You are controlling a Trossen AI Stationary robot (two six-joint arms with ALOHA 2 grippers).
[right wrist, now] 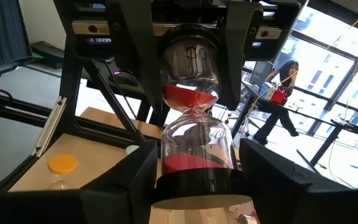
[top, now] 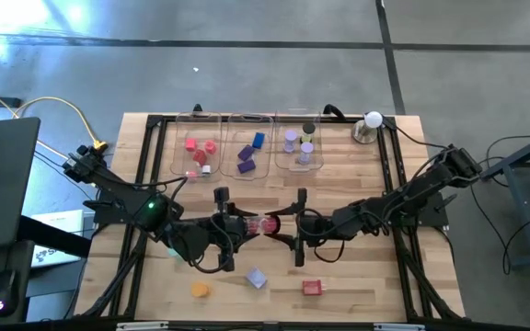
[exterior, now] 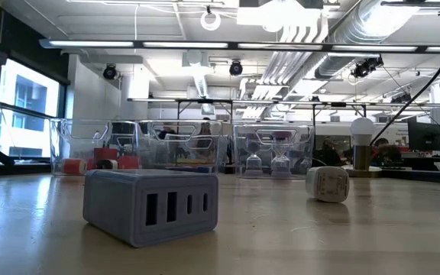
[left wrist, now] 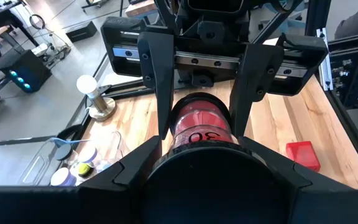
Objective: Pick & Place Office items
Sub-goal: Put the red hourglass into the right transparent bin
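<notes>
An hourglass (top: 259,223) with red sand and black end caps hangs level over the middle of the table, between my two grippers. My left gripper (top: 237,225) (left wrist: 201,149) is shut on the end toward the table's left. My right gripper (top: 288,225) (right wrist: 197,165) is shut on the other end. Loose on the table near its front edge lie an orange piece (top: 199,290), a lilac-grey block (top: 256,278) (exterior: 150,205) and a red block (top: 312,288) (left wrist: 303,154). Neither gripper shows in the low view. My left gripper pinches the hourglass's black end cap (left wrist: 166,163) on the table's left side between its two fingers. The fingers come level from the left and lie along the hourglass. The hourglass lies level, clear of the table. My right gripper has the opposite black end cap (right wrist: 197,183) between its two fingers, one on each side of the cap. It comes level from the table's right, along the hourglass. The red-sand bulbs (right wrist: 191,124) reach out beyond its fingers toward the left gripper.
Three clear trays stand at the far edge, holding red pieces (top: 199,147), blue and purple pieces (top: 249,152) and small lilac hourglasses (top: 299,147). A white ball on a metal base (top: 373,121) stands at the far right. A black frame (top: 155,124) rims the table. A small white piece (exterior: 327,183) lies on the tabletop.
</notes>
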